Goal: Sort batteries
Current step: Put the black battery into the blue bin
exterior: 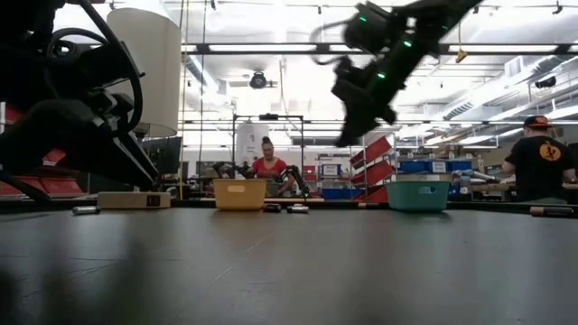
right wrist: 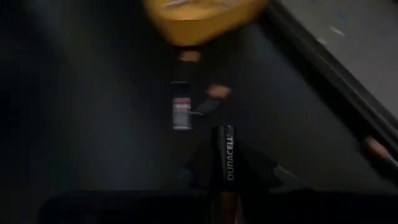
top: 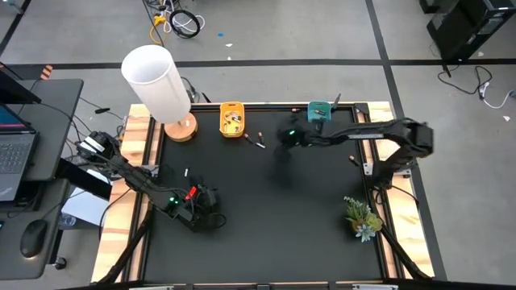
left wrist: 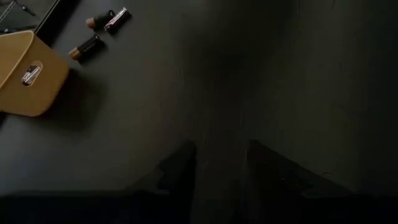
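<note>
Right gripper (right wrist: pixel 224 180) clamps a dark Duracell battery (right wrist: pixel 225 158), raised above the table's far side. You should carry it over the correct bin, teal (top: pixel 319 111) or yellow (top: pixel 232 119), before releasing. Left gripper (left wrist: pixel 221 168) waits empty, fingers apart.

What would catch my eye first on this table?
Probably the big white lamp at the table's far left corner. Next to it, the yellow bin and teal bin stand at the far edge. Between them, the right gripper holds a Duracell battery.
</note>
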You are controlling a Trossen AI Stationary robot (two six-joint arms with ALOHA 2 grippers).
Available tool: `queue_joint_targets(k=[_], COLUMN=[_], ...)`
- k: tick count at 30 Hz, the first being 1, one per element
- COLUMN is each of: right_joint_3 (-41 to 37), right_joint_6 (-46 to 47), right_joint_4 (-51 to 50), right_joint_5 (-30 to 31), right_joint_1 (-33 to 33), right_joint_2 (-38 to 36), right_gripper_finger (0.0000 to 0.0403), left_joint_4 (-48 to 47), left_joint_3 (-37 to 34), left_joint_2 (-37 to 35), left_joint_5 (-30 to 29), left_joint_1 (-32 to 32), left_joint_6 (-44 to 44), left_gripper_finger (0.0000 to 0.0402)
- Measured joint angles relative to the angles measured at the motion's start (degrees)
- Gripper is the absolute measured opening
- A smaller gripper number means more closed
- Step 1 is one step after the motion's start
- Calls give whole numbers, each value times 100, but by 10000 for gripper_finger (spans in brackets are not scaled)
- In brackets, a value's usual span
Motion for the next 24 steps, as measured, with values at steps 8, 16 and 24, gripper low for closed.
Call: queue_joint_targets(k=[8, 16, 24], right_joint_3=[-922, -935, -933], right_joint_6=[957, 1089, 1318], right_joint_4=[-75, -458, -938], right_joint_5=[50, 727, 1326], right_joint_1=[-1110, -1722, -2003], right_joint_2=[-1043, -1065, -690], right_gripper_finger=[47, 47, 73], left_joint_4=[88, 126, 120], left_joint_3=[0, -4, -4], left_joint_2=[0, 0, 0], left_joint_5=[2, 4, 22], left_joint_1=[0, 0, 0], left_joint_6=[143, 162, 164], left_gripper_finger=[147, 147, 147])
